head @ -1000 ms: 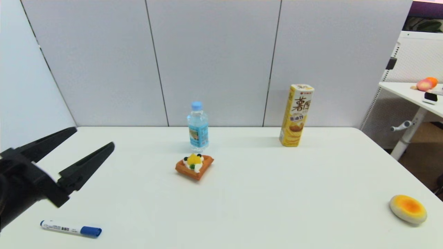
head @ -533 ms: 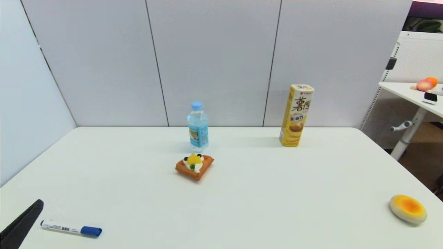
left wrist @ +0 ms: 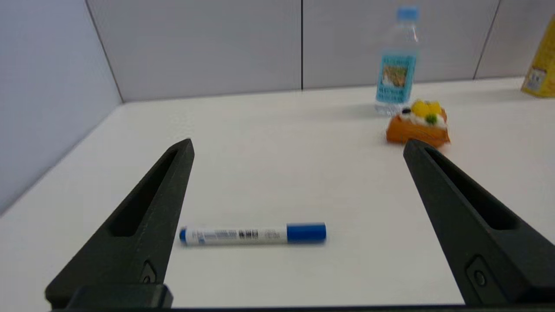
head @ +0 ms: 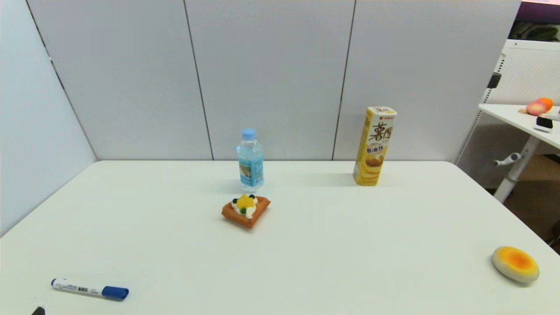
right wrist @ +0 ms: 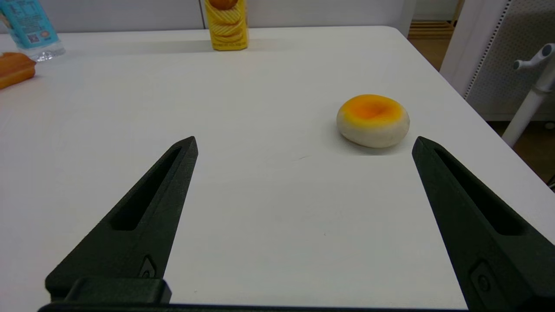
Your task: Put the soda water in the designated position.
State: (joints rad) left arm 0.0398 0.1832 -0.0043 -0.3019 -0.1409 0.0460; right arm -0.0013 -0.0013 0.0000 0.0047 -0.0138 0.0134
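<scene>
The yellow crisps canister carries large dark Chinese characters, 薯愿, down its front, with a small red brand mark above them and a smaller line of characters below, too small to read. The soda water has a light blue label with unreadable print. The marker bears a barcode and fine unreadable text.

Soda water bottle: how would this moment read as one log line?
soda water: upright, untouched | left claw: open, near marker | right claw: open, parked

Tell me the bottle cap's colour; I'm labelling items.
Light blue, on the bottle; clearest in the head view.
</scene>
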